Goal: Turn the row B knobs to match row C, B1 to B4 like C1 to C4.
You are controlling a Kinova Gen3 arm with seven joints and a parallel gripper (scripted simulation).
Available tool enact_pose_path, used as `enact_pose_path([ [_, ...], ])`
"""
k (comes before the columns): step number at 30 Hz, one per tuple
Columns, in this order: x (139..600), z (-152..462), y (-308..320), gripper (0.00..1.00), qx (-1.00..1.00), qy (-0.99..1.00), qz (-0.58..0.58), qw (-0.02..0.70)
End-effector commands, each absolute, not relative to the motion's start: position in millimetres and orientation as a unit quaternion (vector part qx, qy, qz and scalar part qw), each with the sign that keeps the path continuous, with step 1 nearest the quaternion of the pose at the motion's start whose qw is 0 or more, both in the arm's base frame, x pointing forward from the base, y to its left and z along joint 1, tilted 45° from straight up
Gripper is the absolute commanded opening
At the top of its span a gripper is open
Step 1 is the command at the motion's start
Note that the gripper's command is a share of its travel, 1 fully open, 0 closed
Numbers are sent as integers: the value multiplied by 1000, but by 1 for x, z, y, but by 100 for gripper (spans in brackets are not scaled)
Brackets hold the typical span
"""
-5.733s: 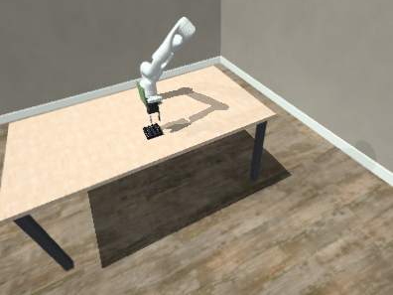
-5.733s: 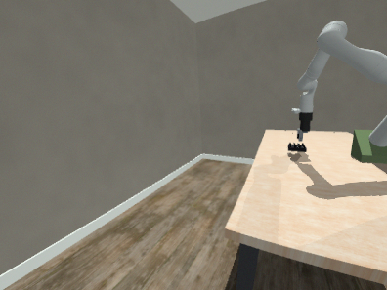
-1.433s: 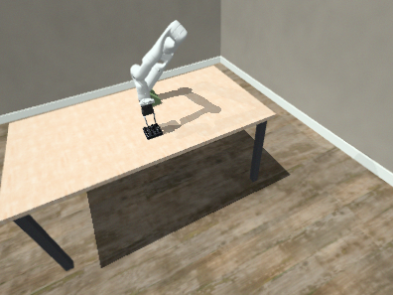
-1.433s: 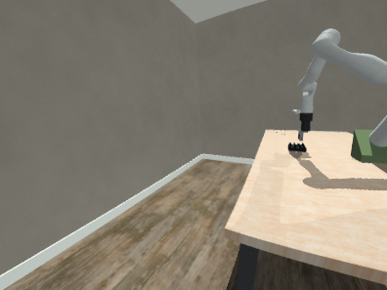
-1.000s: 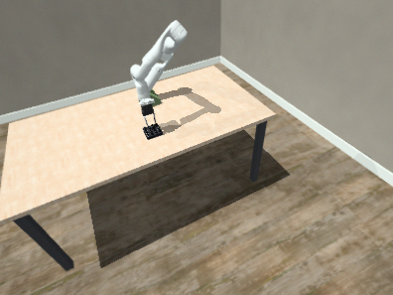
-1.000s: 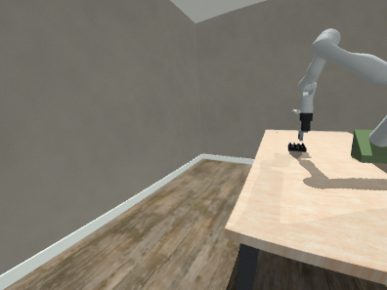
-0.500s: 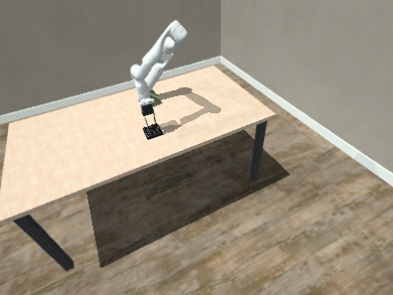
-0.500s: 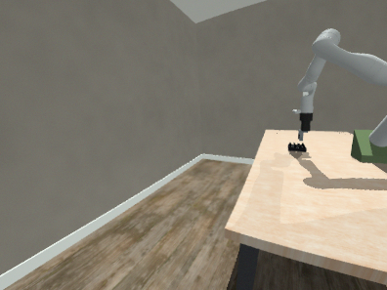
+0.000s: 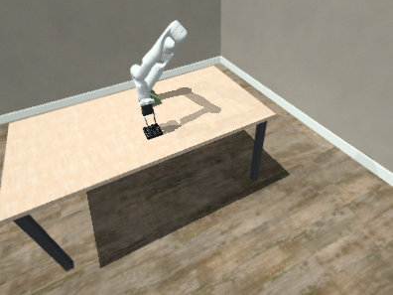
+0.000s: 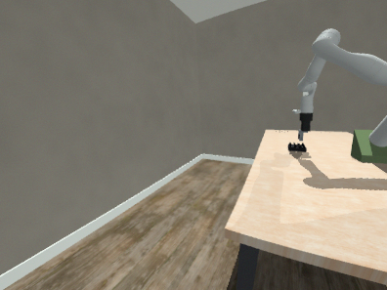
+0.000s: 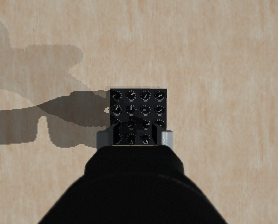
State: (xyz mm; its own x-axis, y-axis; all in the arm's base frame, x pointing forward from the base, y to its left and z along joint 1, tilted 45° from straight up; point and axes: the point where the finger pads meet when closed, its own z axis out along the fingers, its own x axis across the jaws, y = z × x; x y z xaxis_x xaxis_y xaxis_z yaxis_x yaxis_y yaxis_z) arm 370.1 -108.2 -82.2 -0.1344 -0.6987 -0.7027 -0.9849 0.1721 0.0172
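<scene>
The knob box (image 11: 138, 118) is a small black square box with four rows of black knobs, standing on the wooden table. It also shows in the top view (image 9: 153, 131) and in the exterior view (image 10: 297, 147). My gripper (image 11: 135, 130) is open and empty. It hangs straight down just above the box, with its fingers over the row nearest the wrist camera. In the top view the gripper (image 9: 149, 121) is right above the box. The knobs' white lines are too small to read.
The arm's green base (image 10: 367, 146) stands on the table behind the box. The table's far edge (image 10: 254, 175) lies a short way beyond the box in the exterior view. The arm casts a shadow (image 11: 45, 112) beside the box.
</scene>
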Motion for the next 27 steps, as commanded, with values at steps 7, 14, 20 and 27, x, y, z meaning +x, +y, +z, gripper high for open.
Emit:
enact_pose_path([
  [7, 370, -82, -109, 100, -593, 711, 250, 286],
  [14, 370, -82, -109, 100, -593, 711, 250, 286],
  [20, 369, -82, -109, 100, -593, 711, 250, 286],
  [27, 361, -82, -108, 100, -593, 711, 250, 286],
])
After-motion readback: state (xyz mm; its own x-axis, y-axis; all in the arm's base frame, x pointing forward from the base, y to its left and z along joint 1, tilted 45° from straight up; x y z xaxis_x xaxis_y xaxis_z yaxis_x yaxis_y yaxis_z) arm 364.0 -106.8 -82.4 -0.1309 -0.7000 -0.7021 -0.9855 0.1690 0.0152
